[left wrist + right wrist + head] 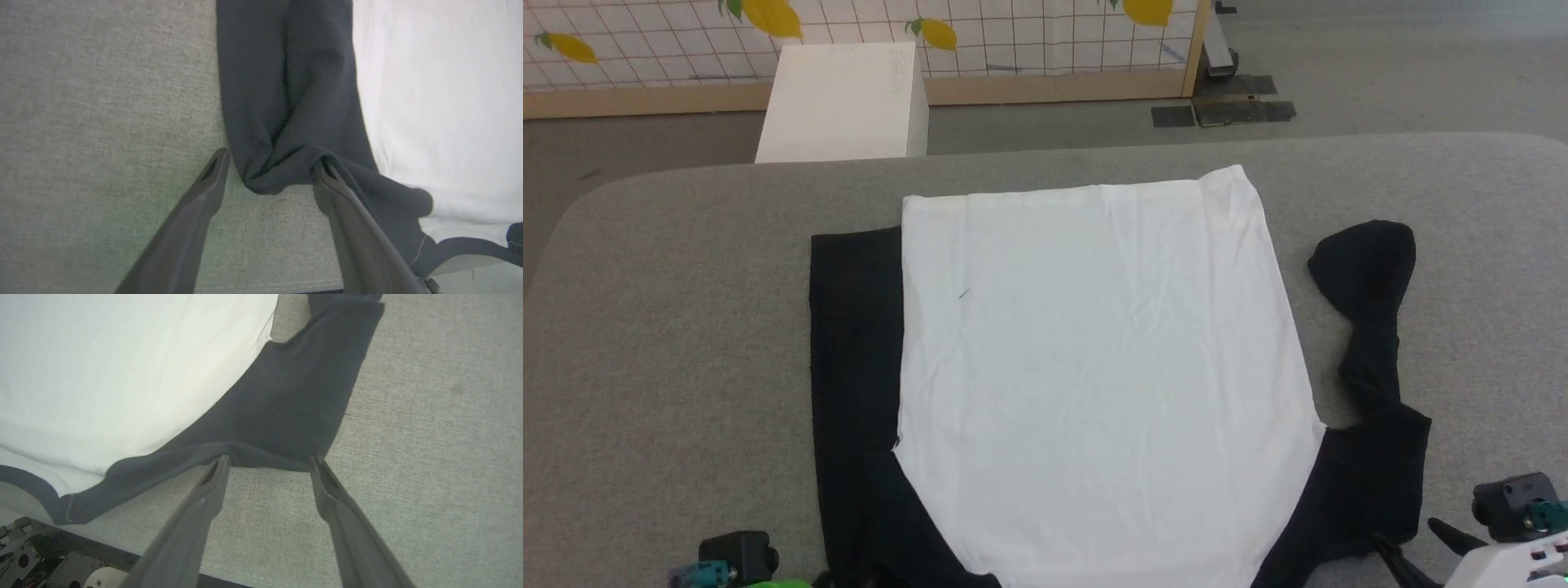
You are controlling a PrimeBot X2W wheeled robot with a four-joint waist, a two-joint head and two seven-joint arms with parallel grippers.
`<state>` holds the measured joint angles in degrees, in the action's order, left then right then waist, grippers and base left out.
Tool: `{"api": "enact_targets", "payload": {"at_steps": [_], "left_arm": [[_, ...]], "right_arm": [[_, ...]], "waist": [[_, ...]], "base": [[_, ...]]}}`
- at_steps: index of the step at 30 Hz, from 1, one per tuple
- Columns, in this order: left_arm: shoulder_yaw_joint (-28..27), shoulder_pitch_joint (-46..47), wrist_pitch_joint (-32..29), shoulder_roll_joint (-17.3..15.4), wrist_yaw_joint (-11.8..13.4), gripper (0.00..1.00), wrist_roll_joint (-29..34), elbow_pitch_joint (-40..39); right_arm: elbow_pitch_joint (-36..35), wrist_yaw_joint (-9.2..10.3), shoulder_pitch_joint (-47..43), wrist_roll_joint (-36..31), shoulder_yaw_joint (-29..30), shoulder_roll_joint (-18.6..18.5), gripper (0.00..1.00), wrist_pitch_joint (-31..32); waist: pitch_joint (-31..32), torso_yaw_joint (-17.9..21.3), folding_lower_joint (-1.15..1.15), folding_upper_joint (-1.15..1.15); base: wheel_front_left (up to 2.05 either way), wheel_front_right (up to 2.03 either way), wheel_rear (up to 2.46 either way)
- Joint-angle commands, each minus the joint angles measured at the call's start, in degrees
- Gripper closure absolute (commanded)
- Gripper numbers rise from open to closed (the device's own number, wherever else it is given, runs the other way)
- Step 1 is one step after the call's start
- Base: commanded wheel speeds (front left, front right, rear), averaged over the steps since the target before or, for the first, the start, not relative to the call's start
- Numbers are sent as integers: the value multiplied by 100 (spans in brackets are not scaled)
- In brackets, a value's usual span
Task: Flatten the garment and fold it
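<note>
Both pairs of jaws apart, the dark long-fingered left gripper [271, 159] and right gripper [269, 458] flank the shoulders of the soft white-and-black garment [1094, 367], seemingly letting it lie flat.

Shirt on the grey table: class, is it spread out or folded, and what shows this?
Spread out, not folded: the shirt shows its whole white body flat on the table; one black sleeve is twisted.

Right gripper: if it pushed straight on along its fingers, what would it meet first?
Probably the garment's black sleeve, whose edge lies just beyond the open right gripper; height above it is unclear.
</note>
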<state>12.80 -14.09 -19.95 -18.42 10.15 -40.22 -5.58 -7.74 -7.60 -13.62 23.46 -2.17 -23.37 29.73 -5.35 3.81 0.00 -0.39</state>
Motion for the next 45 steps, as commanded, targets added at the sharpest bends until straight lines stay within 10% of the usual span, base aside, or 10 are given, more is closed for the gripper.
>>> {"api": "enact_targets", "payload": {"at_steps": [1,15,24,34,45], "left_arm": [[-56,13,72,13,3,0,39,-43],[-661,226,1142,-119,256,0,510,-792],[-500,2030,2480,-233,-347,0,1204,291],[-341,4719,1414,-687,-752,0,1258,1850],[-571,5892,-693,-1303,-476,0,908,2509]], "right_arm": [[-115,11,-120,-95,131,76,0,-10],[-714,11,62,-707,979,954,0,-1532],[-187,11,836,-794,832,1290,0,-2804],[27,11,1846,-650,430,1192,0,-3144],[293,11,2296,-621,204,1188,0,-3407]], "waist": [[54,17,0,39],[8,33,0,39],[-612,15,0,39],[-1685,454,0,39],[-2429,987,0,39]], "base": [[0,0,0],[0,0,0],[0,0,0],[0,0,0],[0,0,0]]}}
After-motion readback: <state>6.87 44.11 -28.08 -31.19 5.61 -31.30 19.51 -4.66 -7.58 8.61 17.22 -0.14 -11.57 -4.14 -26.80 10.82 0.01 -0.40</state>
